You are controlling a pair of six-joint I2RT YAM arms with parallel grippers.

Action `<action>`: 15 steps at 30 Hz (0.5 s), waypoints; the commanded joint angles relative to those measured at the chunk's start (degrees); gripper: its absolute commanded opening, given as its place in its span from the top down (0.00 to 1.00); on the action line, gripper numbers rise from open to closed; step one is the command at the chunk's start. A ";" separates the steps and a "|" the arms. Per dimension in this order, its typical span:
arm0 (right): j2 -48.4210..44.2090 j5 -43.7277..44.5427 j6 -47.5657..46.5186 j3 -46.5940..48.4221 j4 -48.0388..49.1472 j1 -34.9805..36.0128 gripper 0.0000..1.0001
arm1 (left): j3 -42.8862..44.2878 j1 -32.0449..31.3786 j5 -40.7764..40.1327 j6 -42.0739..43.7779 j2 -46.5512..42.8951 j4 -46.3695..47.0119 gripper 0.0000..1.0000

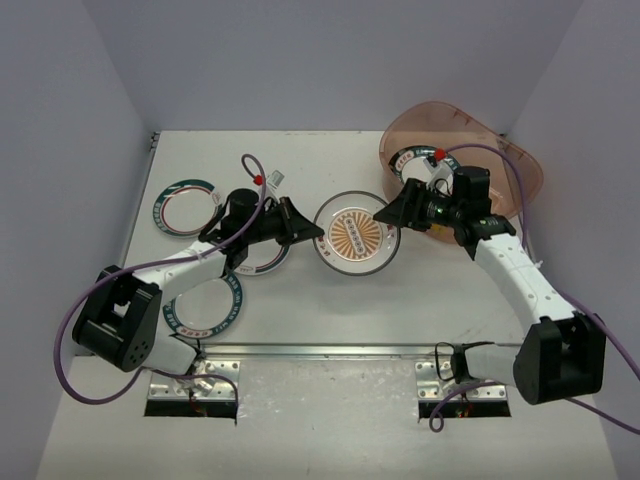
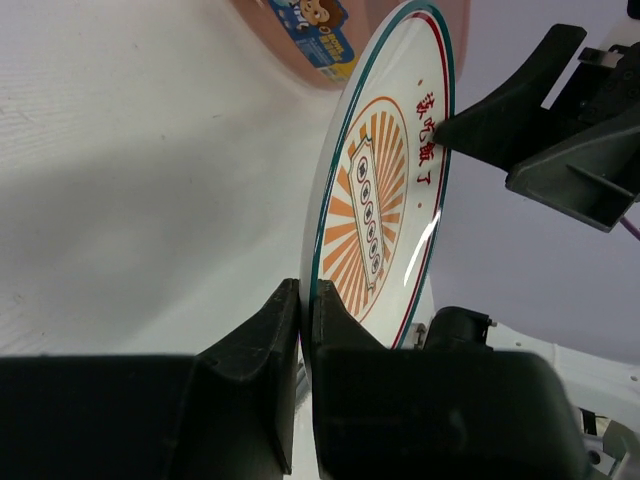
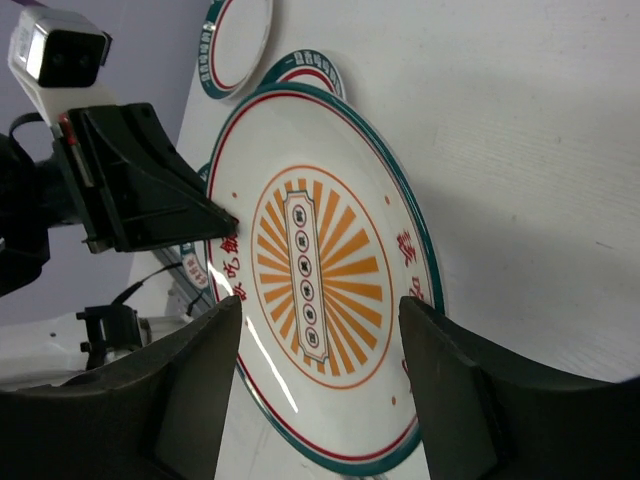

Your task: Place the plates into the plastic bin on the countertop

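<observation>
An orange-centred plate [image 1: 357,233] [image 2: 375,220] [image 3: 312,270] is held over the middle of the white countertop [image 1: 300,165]. My left gripper [image 1: 315,236] [image 2: 307,292] is shut on its left rim. My right gripper [image 1: 395,212] [image 3: 320,305] is at the opposite rim with its jaws wide apart. One right fingertip [image 2: 445,128] is right at the plate's edge. The pinkish plastic bin [image 1: 505,150] stands at the back right, behind the right gripper, with one teal-rimmed plate [image 1: 410,160] inside. More plates lie on the left: one [image 1: 188,205] far left, one [image 1: 208,303] near the left arm.
Another plate [image 1: 265,257] lies partly hidden under the left arm. A metal rail [image 1: 320,350] runs along the countertop's front edge. Purple cables loop over both arms. Grey walls close in the left, back and right sides.
</observation>
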 commanded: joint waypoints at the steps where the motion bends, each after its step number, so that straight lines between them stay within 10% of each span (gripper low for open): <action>1: -2.47 2.10 -3.67 -0.29 -0.04 -0.35 0.37 | 0.68 0.26 2.01 -0.97 -2.70 8.31 1.00; 7: -5.25 11.33 -6.98 1.16 -4.41 -0.48 0.10 | 0.81 0.38 1.48 0.91 -3.89 5.29 1.00; 15: -2.05 9.67 -8.52 1.55 -6.99 -1.94 0.22 | 0.53 0.44 2.30 1.62 -5.48 5.05 1.00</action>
